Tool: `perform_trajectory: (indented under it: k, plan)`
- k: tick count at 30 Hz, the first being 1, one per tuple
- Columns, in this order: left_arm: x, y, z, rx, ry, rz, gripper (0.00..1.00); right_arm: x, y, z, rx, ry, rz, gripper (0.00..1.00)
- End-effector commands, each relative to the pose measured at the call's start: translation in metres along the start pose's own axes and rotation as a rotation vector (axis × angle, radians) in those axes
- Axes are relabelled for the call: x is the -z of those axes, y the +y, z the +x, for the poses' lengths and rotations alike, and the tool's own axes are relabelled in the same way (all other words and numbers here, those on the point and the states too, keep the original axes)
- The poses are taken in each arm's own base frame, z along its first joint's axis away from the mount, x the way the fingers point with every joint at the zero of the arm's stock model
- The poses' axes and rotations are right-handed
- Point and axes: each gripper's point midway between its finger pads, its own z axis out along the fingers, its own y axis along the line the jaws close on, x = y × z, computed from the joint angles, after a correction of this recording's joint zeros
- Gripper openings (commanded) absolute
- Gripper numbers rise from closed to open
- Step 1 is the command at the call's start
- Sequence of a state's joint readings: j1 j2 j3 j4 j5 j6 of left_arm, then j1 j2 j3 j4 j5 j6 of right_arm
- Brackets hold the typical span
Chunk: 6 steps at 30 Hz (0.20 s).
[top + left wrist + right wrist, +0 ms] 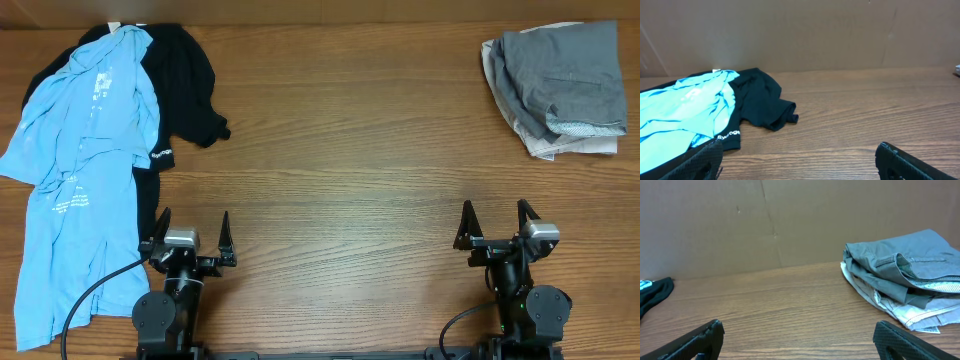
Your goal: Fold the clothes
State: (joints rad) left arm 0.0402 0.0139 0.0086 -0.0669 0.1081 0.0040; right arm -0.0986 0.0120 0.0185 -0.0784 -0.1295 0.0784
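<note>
The grey-olive shorts lie folded at the far right corner, on top of pale beige shorts; both show in the right wrist view. A light blue printed shirt lies spread at the left over a black shirt; both show in the left wrist view. My left gripper is open and empty near the front edge, beside the blue shirt. My right gripper is open and empty at the front right, well short of the shorts.
The wooden table runs between the two piles. A brown cardboard wall stands behind the table's far edge.
</note>
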Motion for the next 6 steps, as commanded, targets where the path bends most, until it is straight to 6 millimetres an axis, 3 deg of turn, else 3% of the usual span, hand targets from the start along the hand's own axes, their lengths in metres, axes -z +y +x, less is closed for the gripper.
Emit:
perform_trajectory:
  k: [1,6]
  plan:
    - [0.0004,0.0034,0.0004,-0.019,-0.003,-0.017,1.0,0.0,-0.0021,0.0013,-0.004,-0.006,0.009,1.0]
    - [0.0004,0.0034,0.0004,-0.019,-0.003,-0.017,1.0,0.0,-0.0022,0.0013,-0.004,-0.006,0.009,1.0]
